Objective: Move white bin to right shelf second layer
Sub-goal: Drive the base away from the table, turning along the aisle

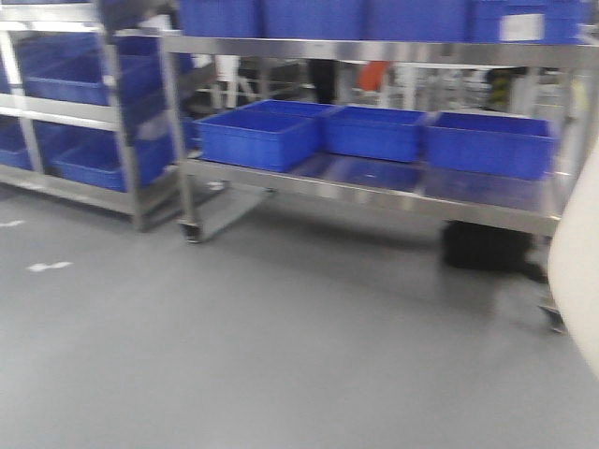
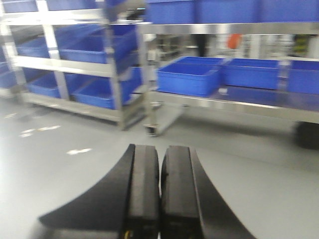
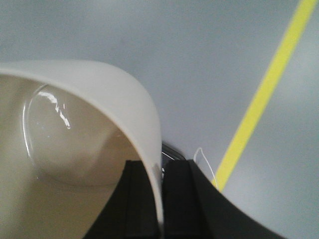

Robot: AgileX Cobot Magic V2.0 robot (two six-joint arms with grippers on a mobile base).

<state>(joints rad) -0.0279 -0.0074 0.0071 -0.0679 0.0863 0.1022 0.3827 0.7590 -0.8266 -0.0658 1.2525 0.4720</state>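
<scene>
Bin (image 3: 75, 149) wall between right gripper (image 3: 160, 169) fingers; floor line (image 3: 258, 99) to gripper's right. Crates (image 2: 187, 79) on rack shelf (image 2: 239, 103) ahead of left gripper (image 2: 160, 149).

Well ahead of the left end effector (image 2: 161, 154) stand shiny steel racks (image 1: 374, 49) holding blue crates (image 1: 257, 140) on a smooth grey floor (image 1: 281, 337), and a yellow line (image 3: 264, 94) runs on the floor beside the right end effector (image 3: 159, 172).
</scene>
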